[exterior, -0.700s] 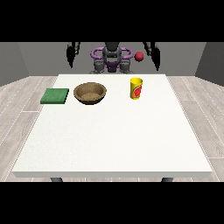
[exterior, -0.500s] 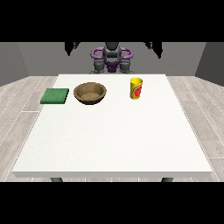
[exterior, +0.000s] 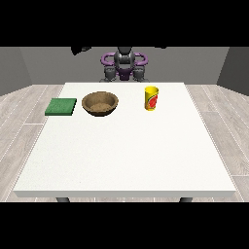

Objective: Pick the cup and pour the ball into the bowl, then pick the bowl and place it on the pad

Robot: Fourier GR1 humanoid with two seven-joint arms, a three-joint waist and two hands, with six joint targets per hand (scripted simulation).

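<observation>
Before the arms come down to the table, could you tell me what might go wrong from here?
The yellow cup stands upright, tall and narrow, so a sideways touch may tip it. The wooden bowl lies close beside the green pad, so a slightly off pour could miss it. No ball shows, so the cup's contents cannot be confirmed.

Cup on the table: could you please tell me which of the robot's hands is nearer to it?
Its left, the hand at the view's right, raised behind the cup; the hand at the view's left is raised beyond the bowl.
</observation>
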